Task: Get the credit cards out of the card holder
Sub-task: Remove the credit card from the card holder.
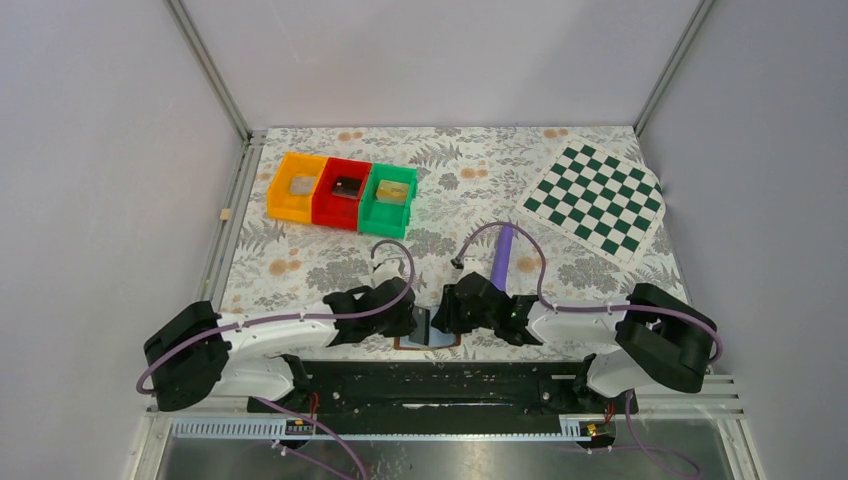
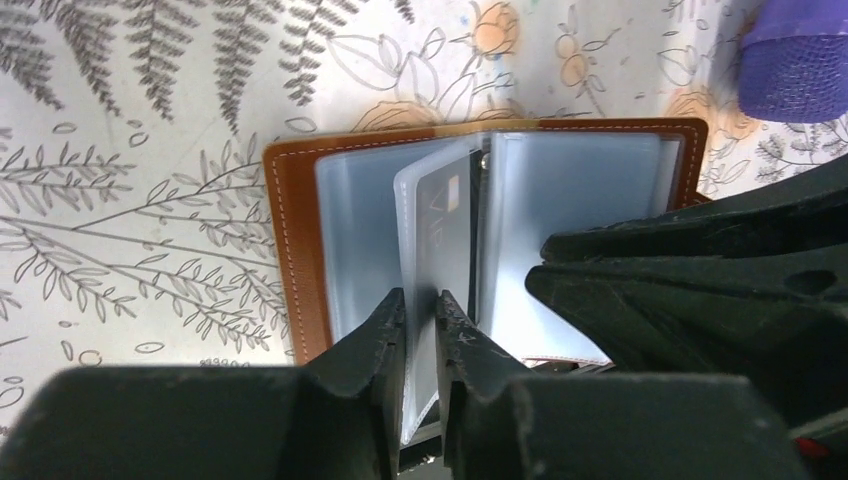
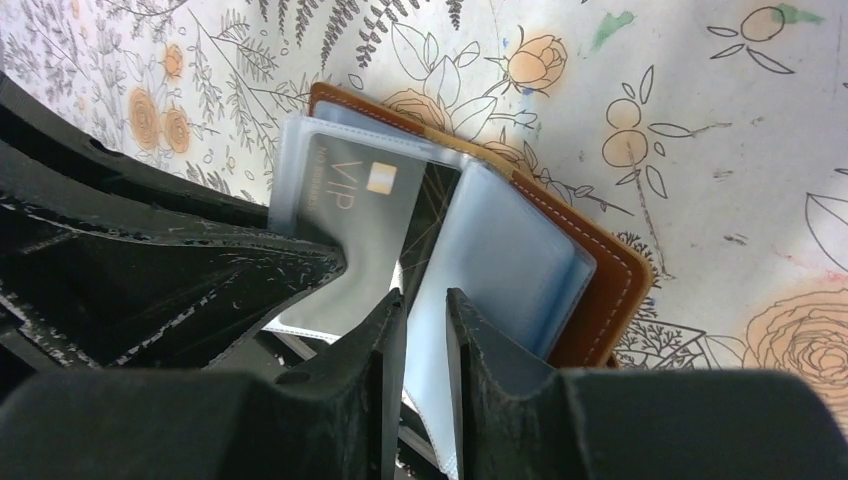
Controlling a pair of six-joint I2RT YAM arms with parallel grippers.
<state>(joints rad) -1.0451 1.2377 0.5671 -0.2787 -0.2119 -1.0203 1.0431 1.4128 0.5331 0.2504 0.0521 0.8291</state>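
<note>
The brown card holder [image 1: 430, 338] lies open at the table's near edge between both grippers. In the left wrist view its leather cover [image 2: 298, 250] and pale blue-grey sleeves show. One sleeve stands up with a grey card [image 2: 445, 225] marked VIP inside it. My left gripper [image 2: 420, 312] is slightly open around that sleeve's lower edge. In the right wrist view the holder [image 3: 600, 290] lies tilted, and my right gripper [image 3: 425, 310] is partly open at a neighbouring pale blue sleeve [image 3: 500, 260]. The grey card [image 3: 350, 200] shows just left of it, with the left gripper's fingers [image 3: 170, 270] beside it.
A purple stick [image 1: 502, 250] lies just beyond the right gripper and shows in the left wrist view [image 2: 795, 60]. Orange [image 1: 296, 186], red [image 1: 342, 192] and green [image 1: 388, 198] bins stand at the back left. A checkerboard [image 1: 598, 200] lies at the back right.
</note>
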